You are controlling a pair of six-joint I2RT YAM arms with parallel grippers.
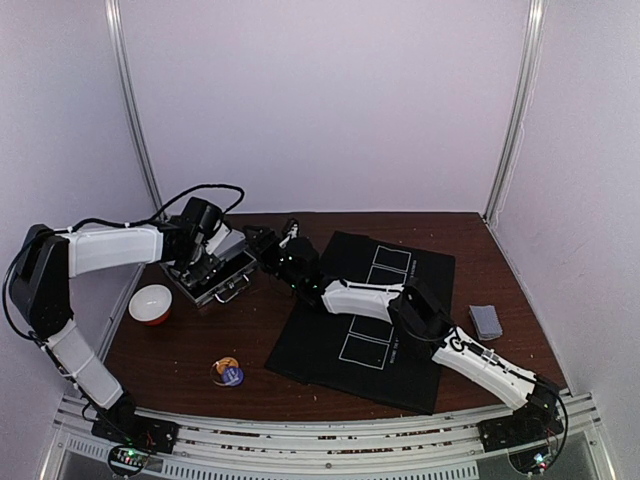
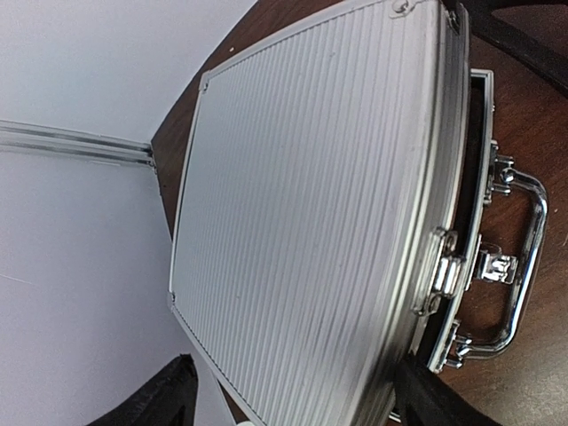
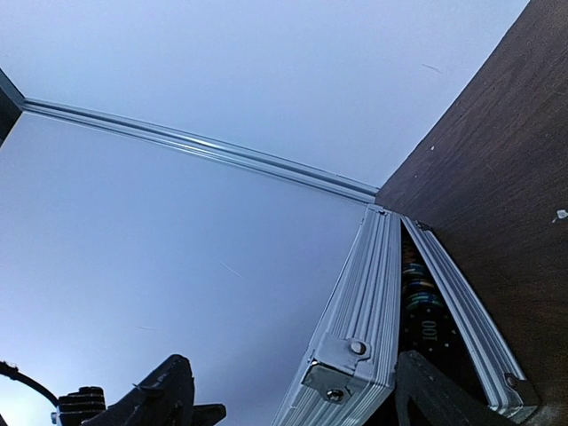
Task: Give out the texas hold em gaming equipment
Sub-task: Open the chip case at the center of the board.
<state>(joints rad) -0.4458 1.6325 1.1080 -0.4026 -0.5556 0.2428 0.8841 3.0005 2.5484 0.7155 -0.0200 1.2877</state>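
A silver, ribbed-metal case (image 1: 212,275) lies at the far left of the brown wooden table (image 1: 180,350). Its long axis runs from near left to far right, and its chrome handle (image 2: 519,266) is turned towards the near right. The lid is raised slightly, so that a narrow wedge of gap is left. Inside that gap small round poker chips (image 3: 417,297) with teal-and-white striped edges are seen standing on edge in a row.

The left gripper (image 2: 297,399) is spread wide over the lid, with one dark finger on either side of its edge; contact cannot be made out. The right gripper (image 3: 302,395) is also spread wide at a lid corner. One finger (image 3: 439,395) is set in the gap and the other is well clear of the lid.

A flat deck of grey-blue-backed playing cards (image 1: 487,321) lies right of the black mat (image 1: 330,360) marked with white rectangles, with its long axis roughly near to far. An orange round disc (image 1: 222,365) and a purple round disc (image 1: 233,377) are seen overlapping near the table's near edge. A red-and-white bowl (image 1: 150,303) stands just left of the case.
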